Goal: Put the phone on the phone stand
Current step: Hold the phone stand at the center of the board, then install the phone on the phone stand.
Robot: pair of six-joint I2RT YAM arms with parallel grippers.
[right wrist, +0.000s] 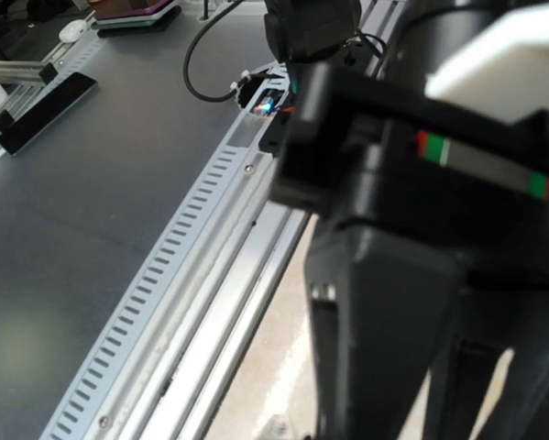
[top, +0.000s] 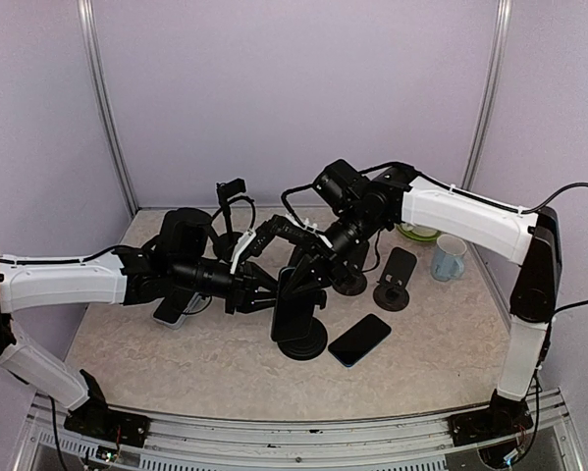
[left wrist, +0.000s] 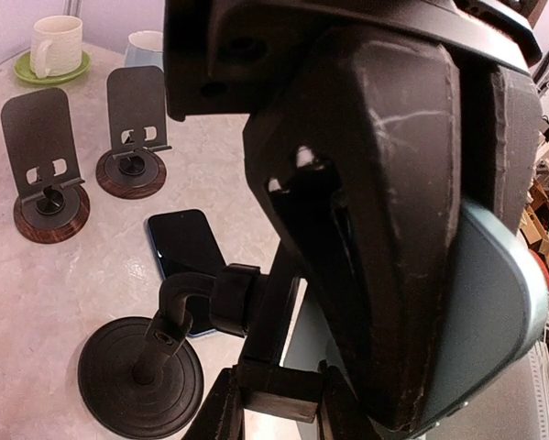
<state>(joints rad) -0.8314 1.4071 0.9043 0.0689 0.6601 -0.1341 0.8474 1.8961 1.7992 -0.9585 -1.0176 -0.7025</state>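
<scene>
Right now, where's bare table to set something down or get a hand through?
Near-left: bare table between the left arm and the front rail. Near-right: a bare strip between the flat phone, the blue mug and the right arm. Crowded: the middle, left gripper and right gripper at the black stand.

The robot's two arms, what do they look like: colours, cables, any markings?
Both the left arm and the right arm have white boxy link covers between black joints and black wrists. Thin black cables run along them. The left gripper's black fingers are blocky and scuffed. A black housing in the right wrist view carries a pale stripe tipped red and green.
</scene>
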